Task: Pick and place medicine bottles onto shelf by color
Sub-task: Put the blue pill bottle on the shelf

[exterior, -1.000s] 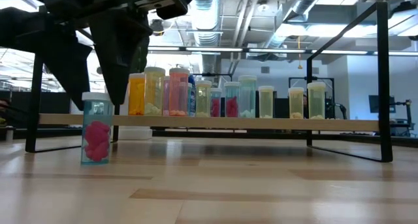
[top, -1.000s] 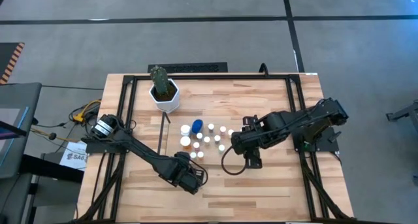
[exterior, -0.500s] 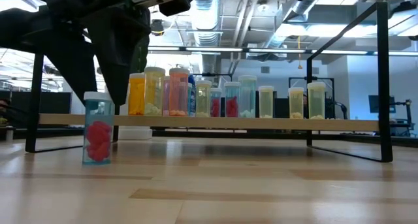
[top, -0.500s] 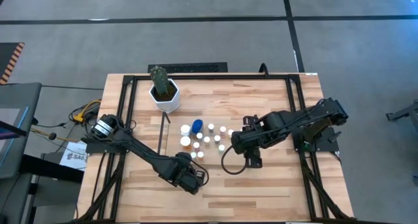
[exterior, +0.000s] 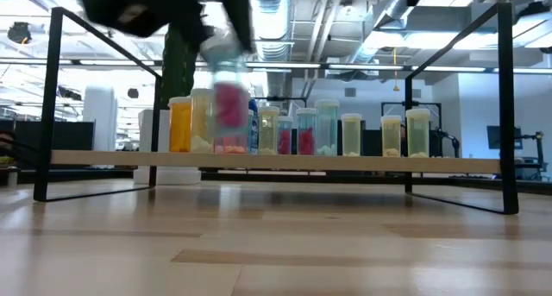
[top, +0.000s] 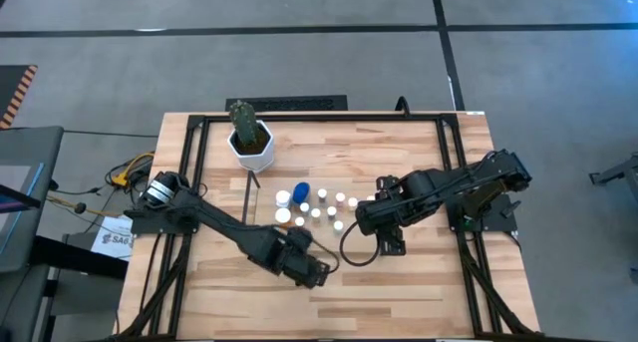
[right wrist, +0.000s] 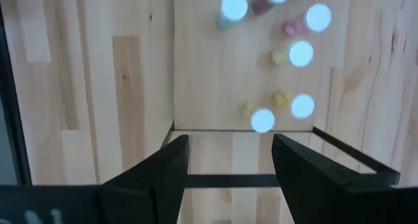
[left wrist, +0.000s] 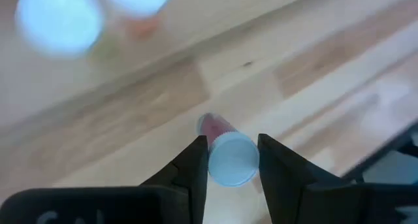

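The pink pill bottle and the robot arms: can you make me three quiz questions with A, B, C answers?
1. Where is the pink pill bottle?
A. Between the left gripper's fingers, off the table
B. Inside the cactus pot
C. Lying on the floor

2. What colour is the cap of the big bottle on the shelf?
A. Green
B. Blue
C. Black

3. How is the right gripper?
A. Shut on a bottle
B. Open, holding nothing
C. Shut on the cactus

Answers:
1. A: the left wrist view shows the left gripper clamped on the bottle, and the low view shows it in the air.
2. B: the high view shows a blue cap.
3. B: the right wrist view shows its fingers wide apart with nothing between.
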You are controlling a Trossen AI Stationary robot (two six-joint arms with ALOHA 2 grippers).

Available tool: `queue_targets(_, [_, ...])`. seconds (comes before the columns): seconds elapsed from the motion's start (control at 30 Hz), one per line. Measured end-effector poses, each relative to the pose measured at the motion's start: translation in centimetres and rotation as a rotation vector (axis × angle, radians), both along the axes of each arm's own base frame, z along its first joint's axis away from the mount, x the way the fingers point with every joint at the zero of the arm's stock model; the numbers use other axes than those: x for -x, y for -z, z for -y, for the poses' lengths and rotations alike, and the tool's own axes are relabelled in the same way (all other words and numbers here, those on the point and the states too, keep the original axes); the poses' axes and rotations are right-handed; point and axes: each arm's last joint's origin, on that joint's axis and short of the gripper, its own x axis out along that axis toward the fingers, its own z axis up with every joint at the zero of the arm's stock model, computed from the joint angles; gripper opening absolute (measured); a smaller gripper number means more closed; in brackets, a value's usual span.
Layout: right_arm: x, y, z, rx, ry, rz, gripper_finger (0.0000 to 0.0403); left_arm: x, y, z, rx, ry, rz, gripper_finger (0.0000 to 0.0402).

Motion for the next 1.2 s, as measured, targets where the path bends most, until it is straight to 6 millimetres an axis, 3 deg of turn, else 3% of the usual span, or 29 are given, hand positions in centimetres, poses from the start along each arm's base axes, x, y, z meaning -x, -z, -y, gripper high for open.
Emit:
queue_targets(0.2, [0.8,-0.2,0.2,0.015,-0.002,-0.042,0.0240,-2.0,-2.7,-2.2,-0.044,0.100,0.084,0.0095])
queue_targets(0.43, [3.7,-3.1,-0.3,0.029,-0.011,0.122,0.0240,-2.9,-2.9,-4.5,-0.071,0.152,0.080,0.0094])
queue_targets(0.77, [10.4,-6.9,-1.6,0.175,0.052,0.485,0.0240,-3.7,-2.9,-7.1,-0.132,0.219,0.075,0.0094])
queue_targets(0.97, [14.9,-4.5,-1.5,0.077,0.156,0.713,0.0240,-3.8,-2.9,-7.7,-0.145,0.282,0.070,0.0094])
queue_targets(1.2, [16.5,1.1,-1.7,-0.085,0.186,0.860,0.0240,-4.0,-2.9,-8.3,-0.192,0.410,0.064,0.0094])
